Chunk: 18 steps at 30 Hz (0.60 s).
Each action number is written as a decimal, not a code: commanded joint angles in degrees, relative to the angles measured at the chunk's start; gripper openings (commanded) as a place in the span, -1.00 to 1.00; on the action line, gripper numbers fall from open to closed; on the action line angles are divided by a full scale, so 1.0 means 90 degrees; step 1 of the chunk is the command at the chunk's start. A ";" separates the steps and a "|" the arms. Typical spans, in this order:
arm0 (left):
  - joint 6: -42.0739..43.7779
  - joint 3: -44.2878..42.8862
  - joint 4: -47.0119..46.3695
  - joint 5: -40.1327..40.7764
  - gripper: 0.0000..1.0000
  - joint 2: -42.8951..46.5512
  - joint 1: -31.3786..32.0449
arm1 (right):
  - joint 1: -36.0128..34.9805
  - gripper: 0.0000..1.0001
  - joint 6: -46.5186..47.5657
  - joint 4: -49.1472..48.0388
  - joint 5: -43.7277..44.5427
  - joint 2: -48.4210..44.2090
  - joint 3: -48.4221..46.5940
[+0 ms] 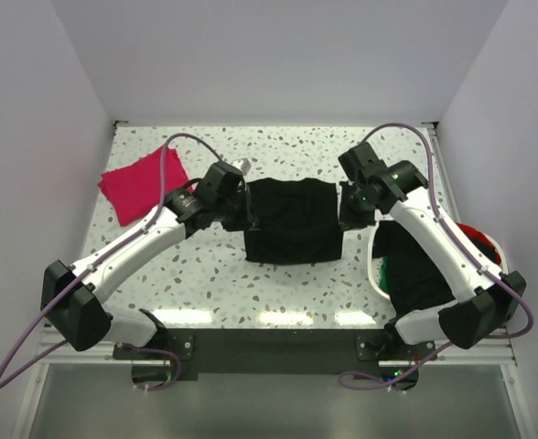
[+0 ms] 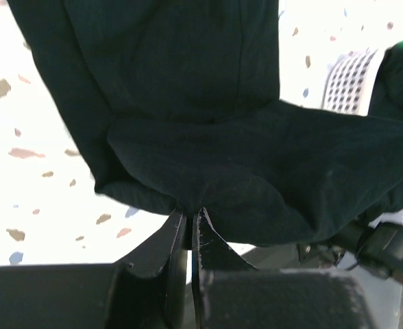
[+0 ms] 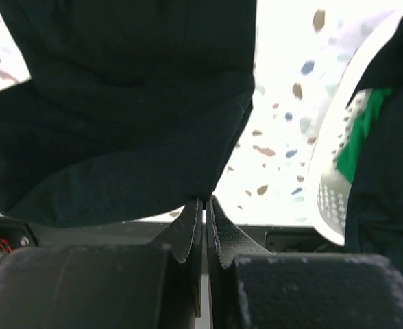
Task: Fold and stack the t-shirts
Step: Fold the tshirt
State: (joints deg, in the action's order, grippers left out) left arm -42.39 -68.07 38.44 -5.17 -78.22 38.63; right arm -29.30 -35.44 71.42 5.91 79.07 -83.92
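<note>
Black t-shirt (image 1: 292, 219) pinched at both sides.
Left gripper (image 2: 190, 218) and right gripper (image 3: 205, 204) clench thin hems; uneven pulling could slip one.

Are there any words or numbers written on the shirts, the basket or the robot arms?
None can be read. The black t-shirt, the pink t-shirt and the white basket are plain, and no lettering shows on the left arm or the right arm.

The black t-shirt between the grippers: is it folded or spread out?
Folded. The black t-shirt is a compact rectangle with no sleeves showing, and both wrist views show one layer over another.
</note>
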 commanded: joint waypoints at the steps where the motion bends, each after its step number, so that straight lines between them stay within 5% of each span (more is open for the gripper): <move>1: -0.0036 -0.0502 -0.0657 0.0213 -1.00 -0.0127 -0.0161 | 0.0130 -1.00 0.0217 -0.0240 0.0427 0.0276 -0.0616; 18: 0.0247 -0.0697 -0.1653 -0.0256 -1.00 -0.1396 -0.1304 | 0.1097 -1.00 0.1008 -0.1050 0.0105 0.2688 -0.2452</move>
State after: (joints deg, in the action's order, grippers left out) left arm -42.17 -71.72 27.44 -6.44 -88.07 28.25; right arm -20.58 -28.77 64.75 7.38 100.90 -101.80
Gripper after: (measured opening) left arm 0.080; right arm 0.017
